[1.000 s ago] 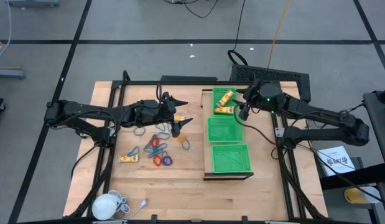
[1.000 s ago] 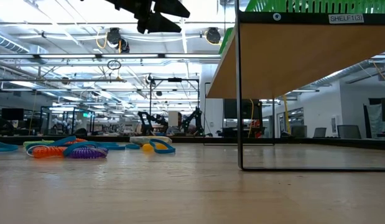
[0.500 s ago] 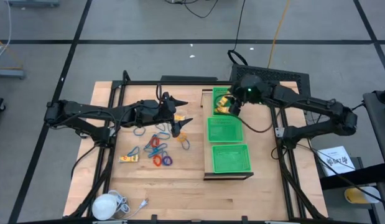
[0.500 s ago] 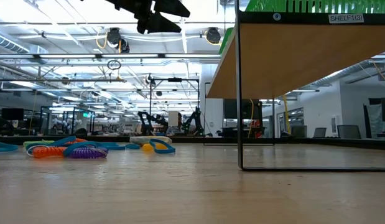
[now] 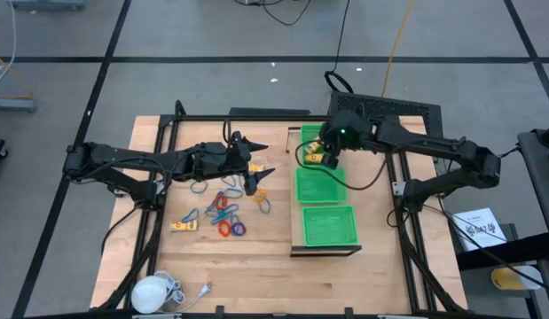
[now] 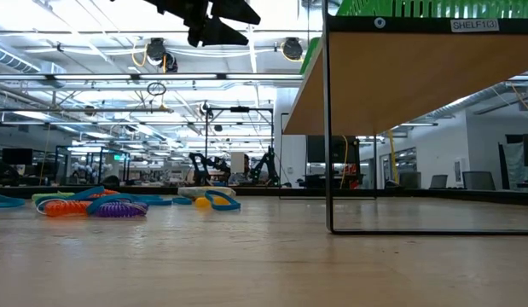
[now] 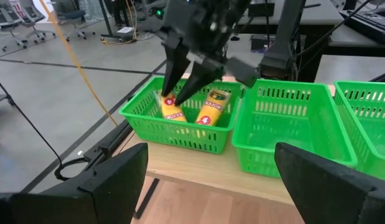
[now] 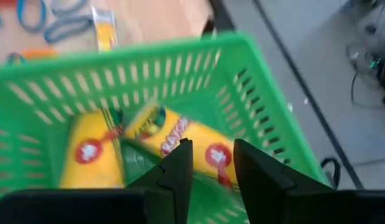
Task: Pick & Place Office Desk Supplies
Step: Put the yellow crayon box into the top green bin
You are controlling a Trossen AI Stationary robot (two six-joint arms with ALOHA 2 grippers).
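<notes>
Two yellow packets (image 8: 86, 155) (image 7: 211, 109) lie in the far green basket (image 5: 308, 133) on the shelf. My right gripper (image 5: 317, 155) is mostly closed and points down into that basket over the packets, as the left wrist view (image 7: 176, 93) and its own view (image 8: 211, 155) show. My left gripper (image 5: 265, 159) is open and empty, held above the table just left of the shelf. Below it, coloured rings and blue clips (image 5: 225, 208) lie in a loose heap on the wood, with two more yellow packets (image 5: 184, 225) beside them. My right gripper's fingertips (image 7: 166, 93) stand down in the far basket, right at a yellow packet's upper end (image 7: 170, 102). I cannot tell whether they touch it.
Two more green baskets (image 5: 320, 184) (image 5: 327, 223) stand in a row on the raised wooden shelf (image 6: 417, 77). A white round object with a cord (image 5: 152, 292) lies at the table's near left corner. Bare wood lies in front of the shelf.
My right gripper has moved toward the table's left, from beside the far basket's right side to over the basket and the packets in it.
</notes>
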